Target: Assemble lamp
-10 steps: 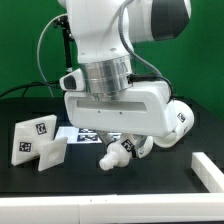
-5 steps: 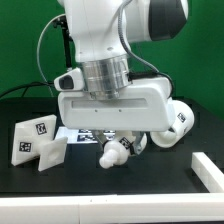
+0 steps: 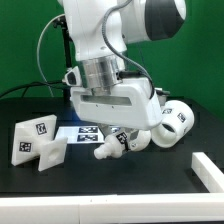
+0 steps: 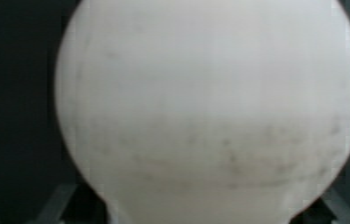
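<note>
The white round bulb (image 3: 110, 147) lies low over the black table, its ribbed neck (image 3: 99, 152) pointing to the exterior view's left. My gripper (image 3: 121, 139) reaches down under the wide white hand and is shut on the bulb. In the wrist view the bulb (image 4: 207, 110) fills almost the whole picture as a smooth white egg shape, and the fingers are barely visible beside it. The angular base block (image 3: 34, 141) with square tags stands at the exterior view's left. The tapered shade (image 3: 176, 121) lies on its side at the right.
The marker board (image 3: 84, 131) lies flat on the table behind the bulb. A white rail (image 3: 208, 168) runs along the table's right front, and a white ledge (image 3: 60, 208) borders the front. Black cables hang behind the arm.
The hand has turned and shifted to the exterior view's left, and the bulb in it has moved a little left with it. The base block and the shade have not moved.
</note>
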Action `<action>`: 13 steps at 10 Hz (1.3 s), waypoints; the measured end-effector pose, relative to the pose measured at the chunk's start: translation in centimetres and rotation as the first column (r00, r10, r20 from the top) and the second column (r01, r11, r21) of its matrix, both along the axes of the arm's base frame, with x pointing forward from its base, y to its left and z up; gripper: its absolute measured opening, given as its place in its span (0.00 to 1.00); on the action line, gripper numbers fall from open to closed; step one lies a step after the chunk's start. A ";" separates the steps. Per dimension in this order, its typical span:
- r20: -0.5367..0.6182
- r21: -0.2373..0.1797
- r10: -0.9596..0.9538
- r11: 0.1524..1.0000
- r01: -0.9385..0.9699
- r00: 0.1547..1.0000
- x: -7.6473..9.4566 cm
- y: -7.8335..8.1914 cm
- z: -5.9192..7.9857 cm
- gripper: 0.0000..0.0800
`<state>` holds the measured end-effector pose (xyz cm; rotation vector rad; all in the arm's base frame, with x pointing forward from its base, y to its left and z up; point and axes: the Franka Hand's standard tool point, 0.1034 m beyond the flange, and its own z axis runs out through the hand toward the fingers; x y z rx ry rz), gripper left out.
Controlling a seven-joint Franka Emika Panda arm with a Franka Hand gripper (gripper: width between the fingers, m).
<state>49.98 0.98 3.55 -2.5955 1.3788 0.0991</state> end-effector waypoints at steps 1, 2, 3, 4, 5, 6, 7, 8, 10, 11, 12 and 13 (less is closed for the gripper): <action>-0.012 0.003 -0.057 0.998 0.057 0.998 0.0 0.1 0.0 0.54; -0.055 0.005 -0.240 0.971 0.240 0.969 -0.2 0.6 0.5 0.54; -0.082 0.000 -0.400 0.916 0.402 0.913 -0.6 1.1 0.8 0.54; -0.094 0.013 -0.579 0.813 0.583 0.810 -0.8 0.8 0.6 0.54; -0.107 0.020 -0.680 0.728 0.686 0.725 -0.7 1.1 0.5 0.54; -0.128 0.014 -0.705 0.702 0.712 0.698 -0.5 2.5 0.7 0.54; -0.137 0.016 -0.729 0.675 0.738 0.670 -0.6 2.4 0.6 0.54; -0.147 0.015 -0.754 0.645 0.764 0.640 -0.6 2.3 0.6 0.54; -0.171 0.008 -0.808 0.571 0.821 0.564 -0.7 2.3 0.6 0.54; -0.238 -0.026 -0.882 0.425 0.905 0.407 -1.6 1.6 0.9 0.54; -0.262 -0.056 -0.936 0.257 0.965 0.234 -2.5 0.5 0.8 0.54; -0.272 -0.081 -0.958 0.115 0.990 0.089 -3.0 0.4 0.4 0.54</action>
